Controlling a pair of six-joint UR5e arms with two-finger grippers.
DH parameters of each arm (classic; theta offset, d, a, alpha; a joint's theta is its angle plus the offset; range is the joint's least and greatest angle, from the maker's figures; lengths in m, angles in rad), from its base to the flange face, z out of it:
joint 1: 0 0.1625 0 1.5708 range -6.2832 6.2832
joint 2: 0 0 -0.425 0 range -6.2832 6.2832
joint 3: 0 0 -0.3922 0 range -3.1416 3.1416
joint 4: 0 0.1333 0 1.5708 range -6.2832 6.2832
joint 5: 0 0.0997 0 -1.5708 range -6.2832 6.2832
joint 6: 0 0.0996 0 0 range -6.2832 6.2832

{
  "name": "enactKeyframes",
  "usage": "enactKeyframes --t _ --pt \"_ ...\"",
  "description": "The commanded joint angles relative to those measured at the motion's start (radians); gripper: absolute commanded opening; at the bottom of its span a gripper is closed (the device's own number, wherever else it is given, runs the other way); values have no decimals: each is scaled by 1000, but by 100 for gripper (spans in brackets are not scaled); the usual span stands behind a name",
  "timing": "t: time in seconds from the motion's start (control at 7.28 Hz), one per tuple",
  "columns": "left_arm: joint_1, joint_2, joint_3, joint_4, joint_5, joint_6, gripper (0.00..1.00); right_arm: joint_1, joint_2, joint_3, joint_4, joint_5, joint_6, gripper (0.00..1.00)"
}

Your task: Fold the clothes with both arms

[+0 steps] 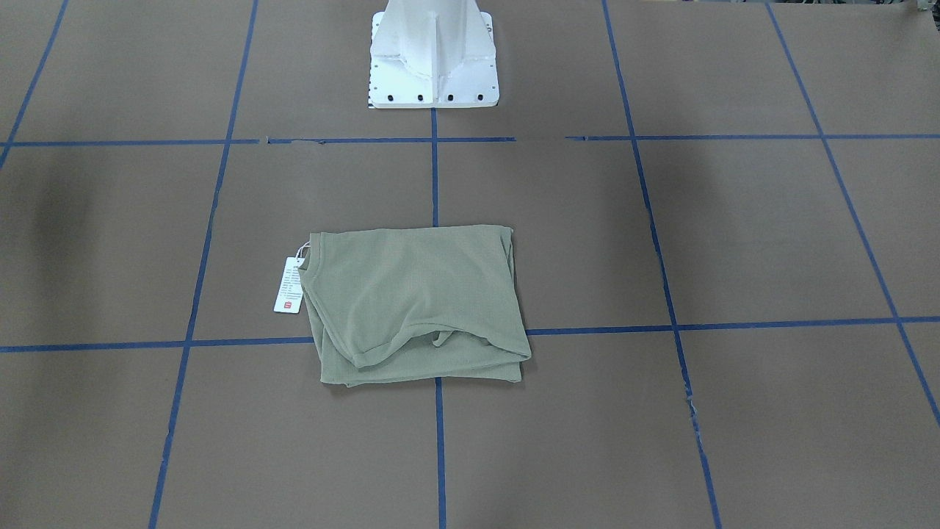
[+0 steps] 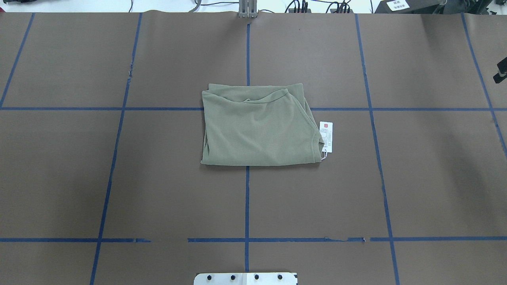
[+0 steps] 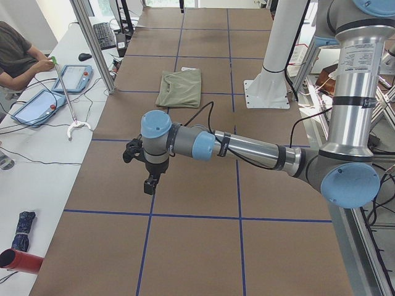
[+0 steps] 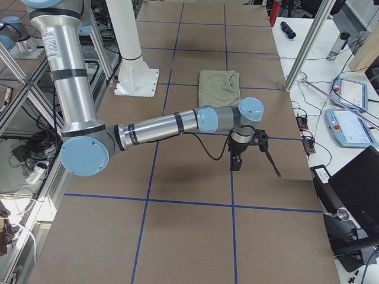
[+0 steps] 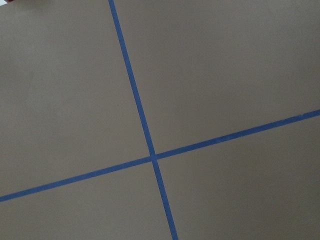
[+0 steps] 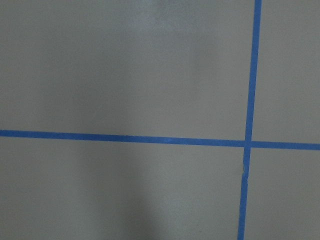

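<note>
The clothes are one sage-green knit shirt (image 1: 415, 301), folded into a rough rectangle at the table's centre, also seen in the overhead view (image 2: 257, 126). Its white hang tag (image 2: 326, 136) with a red mark sticks out on the robot's right side. My left gripper (image 3: 133, 151) hovers over bare table far to the robot's left of the shirt (image 3: 180, 88). My right gripper (image 4: 266, 157) hovers far to its right, away from the shirt (image 4: 219, 87). Whether either is open or shut I cannot tell. Both wrist views show only brown table and blue tape.
The white pedestal base (image 1: 433, 55) stands behind the shirt on the robot's side. Blue tape lines (image 2: 247, 198) grid the brown table. A person (image 3: 15, 55) sits at a side bench with tablets (image 3: 34, 105). More tablets (image 4: 349, 127) lie beyond the far edge.
</note>
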Motion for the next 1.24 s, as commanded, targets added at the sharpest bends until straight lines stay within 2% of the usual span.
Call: enactKeyframes --t 0.0,0.27,0.55,0.82,1.1 --pt "-1 18 42 -39 -49 -7 100 0 -37 29 0 -12 -1 100" --pt "1 10 50 -38 -72 -74 100 -5 -31 20 0 -9 11 100" --pt "-1 24 9 -35 -120 -64 100 -3 -29 12 0 -1 14 100" --pt "-2 28 9 -34 -122 -73 100 50 -81 6 -1 73 9 100" --pt "-2 31 -5 -42 -120 -62 100 67 -103 12 0 98 2 100"
